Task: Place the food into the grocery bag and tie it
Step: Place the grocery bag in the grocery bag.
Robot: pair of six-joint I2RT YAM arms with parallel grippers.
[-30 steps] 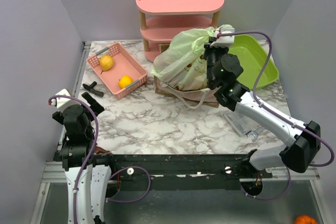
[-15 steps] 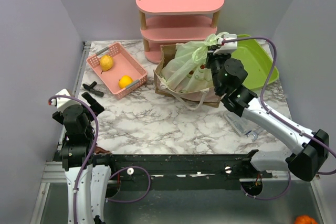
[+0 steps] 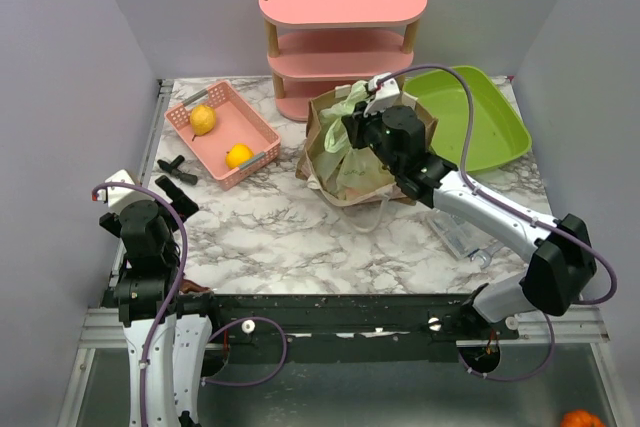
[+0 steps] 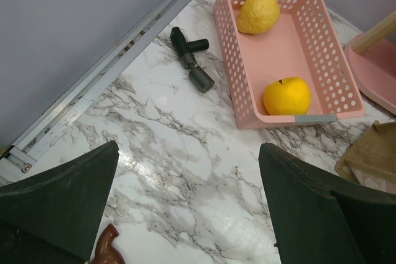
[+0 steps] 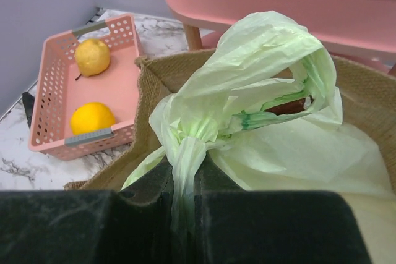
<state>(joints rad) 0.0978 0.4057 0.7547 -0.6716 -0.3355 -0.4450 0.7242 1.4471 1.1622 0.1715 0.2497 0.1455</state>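
The grocery bag [image 5: 266,72], its neck gathered into a knot and its contents mostly hidden, sits in an open brown sack [image 3: 318,115] at the middle of the worktop's [image 3: 300,232] back edge. The right end effector [image 5: 184,196] pinches the bag's twisted tail. A pink basket [image 4: 242,91] at back-left holds a lemon [image 4: 258,12] and a yellow-orange fruit [image 4: 286,95]. The left end effector [image 4: 189,171] is spread wide at the front-left corner.

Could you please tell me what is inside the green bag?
Only a dark reddish patch shows between folds of the tied green bag, which the right gripper pinches; plastic hides the rest.
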